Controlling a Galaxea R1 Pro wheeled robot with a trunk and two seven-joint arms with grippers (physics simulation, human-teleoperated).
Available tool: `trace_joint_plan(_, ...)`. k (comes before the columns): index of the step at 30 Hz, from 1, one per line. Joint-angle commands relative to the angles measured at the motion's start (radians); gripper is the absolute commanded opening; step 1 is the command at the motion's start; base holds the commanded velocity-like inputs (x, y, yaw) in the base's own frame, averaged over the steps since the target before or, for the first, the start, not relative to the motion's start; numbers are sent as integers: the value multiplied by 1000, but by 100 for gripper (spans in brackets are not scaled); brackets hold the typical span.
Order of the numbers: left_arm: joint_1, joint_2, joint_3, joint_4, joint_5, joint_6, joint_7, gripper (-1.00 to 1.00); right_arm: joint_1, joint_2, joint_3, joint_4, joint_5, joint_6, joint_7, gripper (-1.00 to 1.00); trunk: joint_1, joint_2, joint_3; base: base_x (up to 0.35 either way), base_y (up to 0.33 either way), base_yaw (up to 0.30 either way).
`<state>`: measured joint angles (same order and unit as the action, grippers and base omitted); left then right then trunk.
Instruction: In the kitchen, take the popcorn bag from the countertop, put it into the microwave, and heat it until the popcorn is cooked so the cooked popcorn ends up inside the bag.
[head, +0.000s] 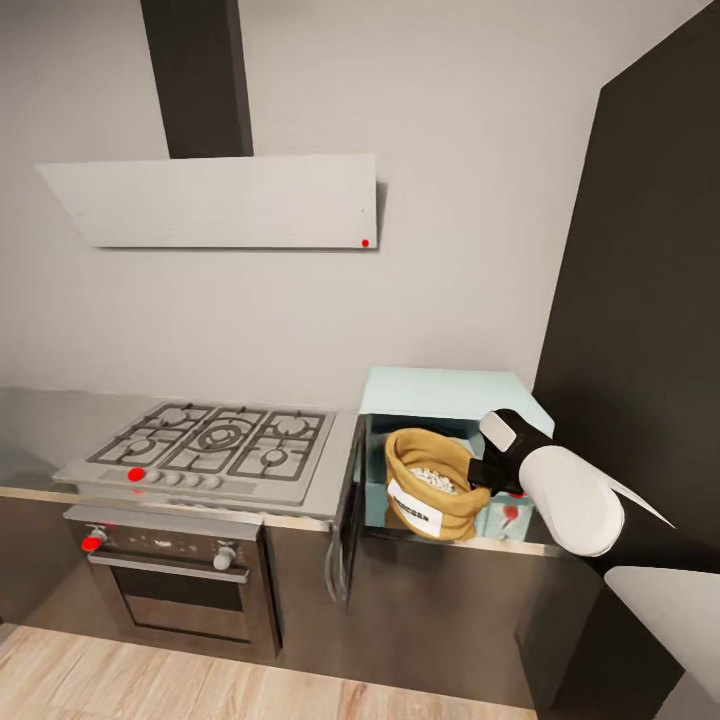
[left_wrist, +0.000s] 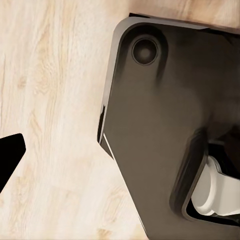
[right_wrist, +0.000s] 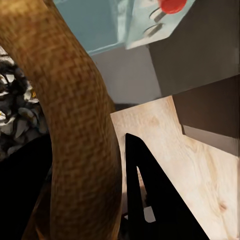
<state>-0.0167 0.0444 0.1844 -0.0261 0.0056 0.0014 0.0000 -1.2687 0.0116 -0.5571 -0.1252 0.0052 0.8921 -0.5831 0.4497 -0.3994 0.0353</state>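
Observation:
The pale-blue microwave (head: 445, 392) stands on the grey countertop (head: 40, 420) with its dark door (head: 345, 520) swung open to the left. The orange-tan popcorn bag (head: 432, 485) is at the mouth of the cavity, tilted, its white label facing front. Whitish popcorn (head: 433, 478) shows inside it. My right gripper (head: 482, 470) is shut on the bag's right rim. In the right wrist view the rolled rim (right_wrist: 70, 125) runs beside a dark finger (right_wrist: 150, 190), with kernels (right_wrist: 15, 110) and the microwave's knob panel (right_wrist: 150, 20) behind. One left fingertip (left_wrist: 9, 155) hangs over the floor.
A gas hob (head: 215, 440) over a steel built-in oven (head: 180, 585) sits left of the microwave, under a range hood (head: 220, 200). A tall dark cabinet (head: 650, 300) closes off the right side. My own dark base (left_wrist: 165, 125) stands on the wood floor (head: 150, 680).

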Motion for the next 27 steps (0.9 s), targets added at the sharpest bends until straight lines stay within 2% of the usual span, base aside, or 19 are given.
trace_joint_plan(1,0,0,4,0,1,0,0,100,0,1,-6,-2,-1,3,-6,-100,0,-1,0,5,-93,0)
trace_joint_plan(19,0,0,4,0,1,0,0,100,0,-8,-6,-5,-1,1,4,-100,0,-1,0,0,-5,0)
trace_joint_plan(27,0,-8,5,-1,1,0,0,100,0,-53,-6,-8,-2,-2,5,-100,0,-1,0,0,0,0)
